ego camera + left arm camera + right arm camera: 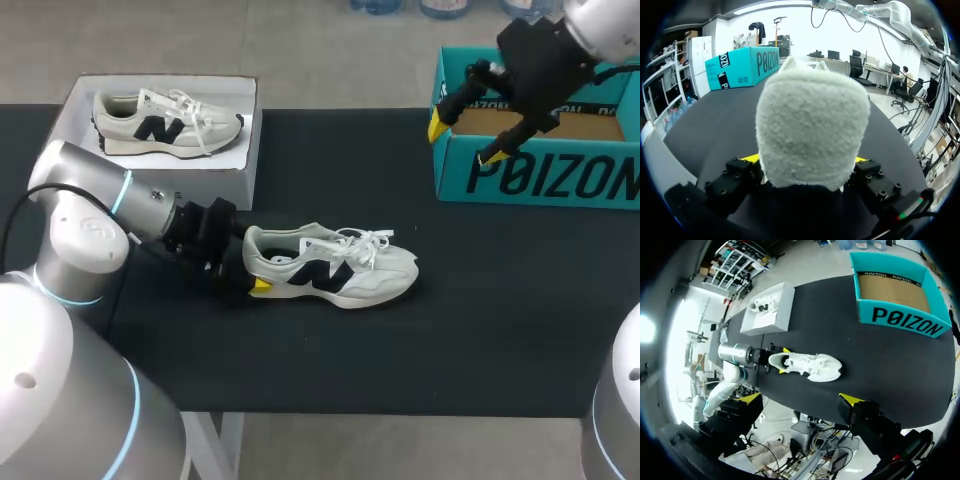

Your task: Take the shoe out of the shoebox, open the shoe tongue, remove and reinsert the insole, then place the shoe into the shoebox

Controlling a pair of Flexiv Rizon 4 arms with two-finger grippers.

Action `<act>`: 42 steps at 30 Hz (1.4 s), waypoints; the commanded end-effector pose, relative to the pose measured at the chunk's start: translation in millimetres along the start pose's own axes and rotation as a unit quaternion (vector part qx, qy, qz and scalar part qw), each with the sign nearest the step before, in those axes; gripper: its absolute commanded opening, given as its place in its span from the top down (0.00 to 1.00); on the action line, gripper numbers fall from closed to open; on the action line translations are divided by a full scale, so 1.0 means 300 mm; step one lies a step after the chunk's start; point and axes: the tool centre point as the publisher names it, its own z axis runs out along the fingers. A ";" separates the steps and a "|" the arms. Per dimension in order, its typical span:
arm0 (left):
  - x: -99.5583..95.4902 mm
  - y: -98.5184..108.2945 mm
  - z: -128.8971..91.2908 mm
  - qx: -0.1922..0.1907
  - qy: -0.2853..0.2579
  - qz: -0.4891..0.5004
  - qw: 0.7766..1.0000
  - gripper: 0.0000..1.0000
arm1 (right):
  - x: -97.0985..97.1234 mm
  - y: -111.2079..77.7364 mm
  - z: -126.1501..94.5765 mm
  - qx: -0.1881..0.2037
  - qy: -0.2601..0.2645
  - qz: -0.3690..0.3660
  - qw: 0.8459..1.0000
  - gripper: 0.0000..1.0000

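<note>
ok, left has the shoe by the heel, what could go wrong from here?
1. The left gripper holds the shoe only at the heel, so the toe may sag or twist when lifted.
2. The loose laces could snag on the rim of the teal box.
3. The right gripper hangs open over the teal box, so the arms might clash there.

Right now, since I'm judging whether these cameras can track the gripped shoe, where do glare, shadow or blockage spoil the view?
Head view: even light, the shoe plain on the black table, barely any shadow. Left wrist view: the shoe's heel, held in the left gripper, blocks the middle of the scene; the room behind glares white. Right wrist view: shoe whole, glare only beyond the table.
</note>
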 end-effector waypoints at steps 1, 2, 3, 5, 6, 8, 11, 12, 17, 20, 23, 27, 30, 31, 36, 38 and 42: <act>-0.001 0.013 0.011 0.000 -0.002 0.000 1.000 1.00 | 0.076 -0.007 0.041 0.006 -0.112 0.009 0.994 0.00; -0.001 0.013 0.011 0.000 -0.002 0.000 1.000 1.00 | 0.076 -0.007 0.041 0.006 -0.112 0.009 0.994 0.00; -0.001 0.013 0.011 0.000 -0.002 0.000 1.000 1.00 | 0.076 -0.007 0.041 0.006 -0.112 0.009 0.994 0.00; -0.001 0.013 0.011 0.000 -0.002 0.000 1.000 1.00 | 0.076 -0.007 0.041 0.006 -0.112 0.009 0.994 0.00; -0.001 0.013 0.011 0.000 -0.002 0.000 1.000 1.00 | 0.076 -0.007 0.041 0.006 -0.112 0.009 0.994 0.00; -0.001 0.013 0.011 0.000 -0.002 0.000 1.000 1.00 | 0.076 -0.007 0.041 0.006 -0.112 0.009 0.994 0.00; -0.001 0.013 0.011 0.000 -0.002 0.000 1.000 1.00 | 0.076 -0.007 0.041 0.006 -0.112 0.009 0.994 0.00; -0.001 0.013 0.011 0.000 -0.002 0.000 1.000 1.00 | 0.076 -0.007 0.041 0.006 -0.112 0.009 0.994 0.00; -0.001 0.013 0.011 0.000 -0.002 0.000 1.000 1.00 | 0.158 -0.002 0.210 0.021 -0.163 0.019 0.986 0.00; -0.001 0.013 0.011 0.000 -0.002 0.000 1.000 1.00 | 0.179 0.004 0.286 0.022 -0.169 0.028 0.985 0.00; -0.001 0.013 0.011 0.000 -0.002 0.000 1.000 1.00 | 0.200 0.010 0.355 0.018 -0.190 0.018 0.981 0.00; -0.001 0.013 0.011 0.000 -0.002 0.000 1.000 1.00 | 0.220 0.021 0.453 0.027 -0.214 0.005 0.976 0.00; -0.001 0.013 0.011 0.000 -0.002 0.000 1.000 1.00 | 0.240 0.020 0.520 0.034 -0.238 0.001 0.971 0.00; -0.001 0.013 0.011 0.000 -0.002 0.000 1.000 1.00 | 0.245 0.016 0.540 0.036 -0.245 -0.001 0.969 0.00; -0.001 0.013 0.011 0.000 -0.002 0.000 1.000 1.00 | 0.270 0.004 0.641 0.052 -0.265 -0.005 0.963 0.00; -0.001 0.013 0.011 0.000 -0.002 0.000 1.000 1.00 | 0.279 0.001 0.677 0.057 -0.273 -0.012 0.960 0.00; -0.001 0.013 0.011 0.000 -0.002 0.000 1.000 1.00 | 0.284 0.004 0.745 0.055 -0.301 -0.030 0.952 0.00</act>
